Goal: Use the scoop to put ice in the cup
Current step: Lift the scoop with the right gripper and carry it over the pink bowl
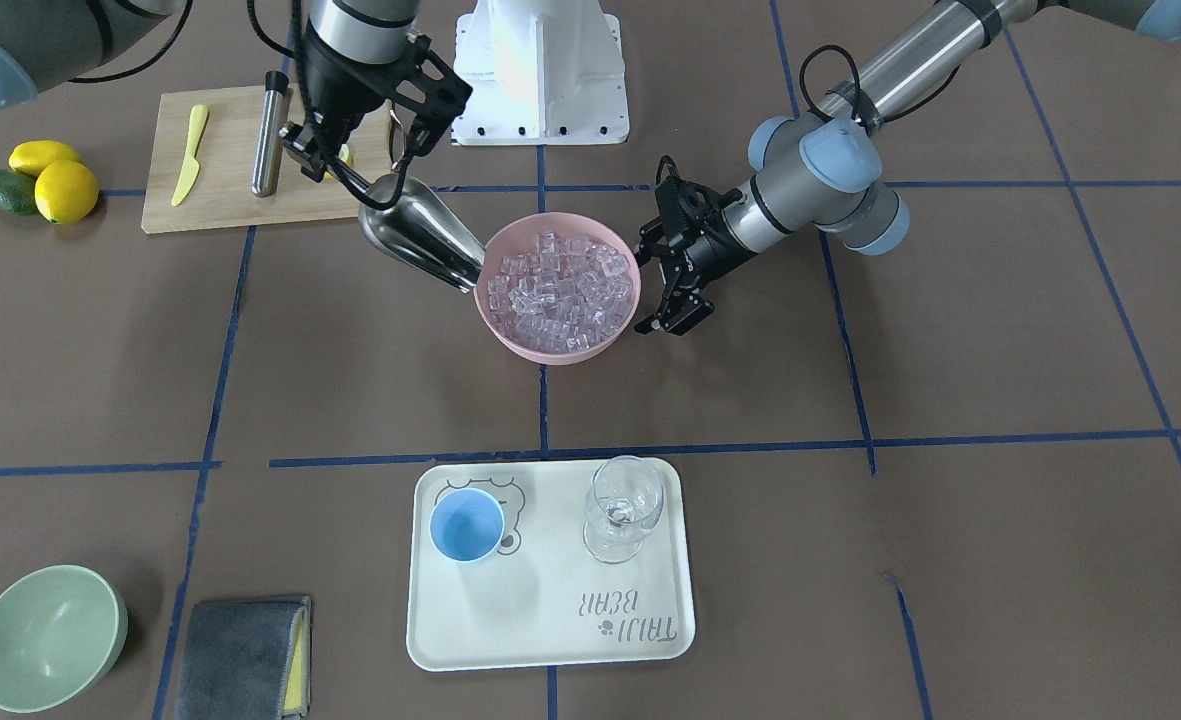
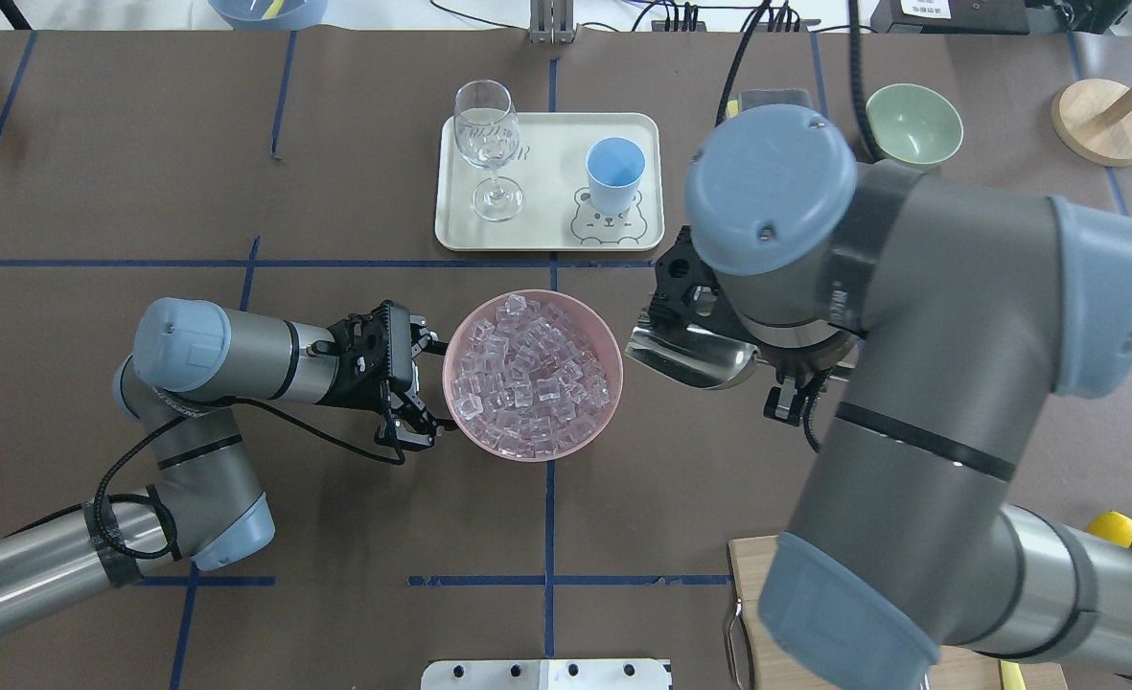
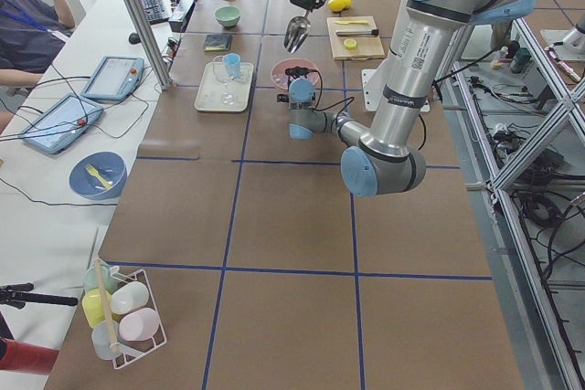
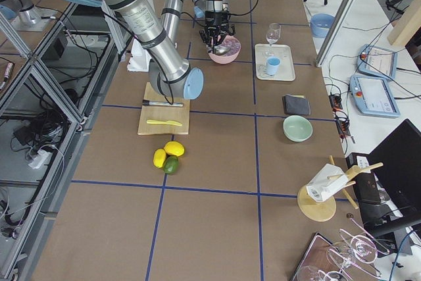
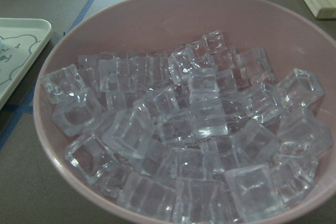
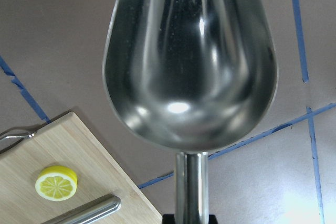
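The ice (image 1: 560,290) fills a pink bowl (image 1: 510,340) at the table's middle; it also shows close up in the left wrist view (image 5: 194,129). My right gripper (image 1: 328,165) is shut on the thin handle of the silver scoop (image 1: 420,235). The scoop hangs tilted above the table, its mouth next to the bowl's rim. Its trough (image 6: 189,61) is empty. My left gripper (image 1: 650,283) is open, with its jaws spread beside the bowl's opposite rim. The light-blue cup (image 1: 466,527) stands empty on a cream tray (image 1: 550,620).
A clear stemmed glass (image 1: 625,505) stands on the tray beside the cup. A cutting board (image 1: 220,205) holds a yellow knife (image 1: 190,155) and a steel cylinder (image 1: 268,135). Lemons (image 1: 65,190), a green bowl (image 1: 45,635) and a grey cloth (image 1: 245,655) lie towards the table's edges.
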`<action>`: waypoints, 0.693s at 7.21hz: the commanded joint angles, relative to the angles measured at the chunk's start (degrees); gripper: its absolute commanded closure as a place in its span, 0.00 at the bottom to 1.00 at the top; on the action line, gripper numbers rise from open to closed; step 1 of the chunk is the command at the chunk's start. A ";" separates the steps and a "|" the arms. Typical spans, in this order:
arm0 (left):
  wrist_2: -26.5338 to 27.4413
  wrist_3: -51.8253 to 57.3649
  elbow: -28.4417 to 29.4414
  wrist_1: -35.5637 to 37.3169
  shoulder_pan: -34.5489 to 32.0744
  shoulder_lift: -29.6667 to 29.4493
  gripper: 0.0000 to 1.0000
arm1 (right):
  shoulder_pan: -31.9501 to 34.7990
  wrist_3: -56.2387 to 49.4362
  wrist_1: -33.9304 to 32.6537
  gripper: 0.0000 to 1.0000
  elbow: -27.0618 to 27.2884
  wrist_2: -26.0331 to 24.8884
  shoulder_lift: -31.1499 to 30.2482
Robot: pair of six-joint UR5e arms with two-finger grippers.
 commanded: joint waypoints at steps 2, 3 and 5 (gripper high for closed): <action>0.03 -0.01 0.00 0.00 0.00 -0.05 0.00 | -1.73 0.08 -0.49 1.00 -9.80 -0.48 6.01; 0.03 -0.01 0.09 0.00 0.00 -0.05 0.00 | -2.78 0.26 -1.53 1.00 -9.90 -1.26 6.19; 0.03 -0.01 0.09 0.00 0.00 -0.05 0.00 | -4.10 1.05 -1.80 1.00 -11.04 -1.45 6.80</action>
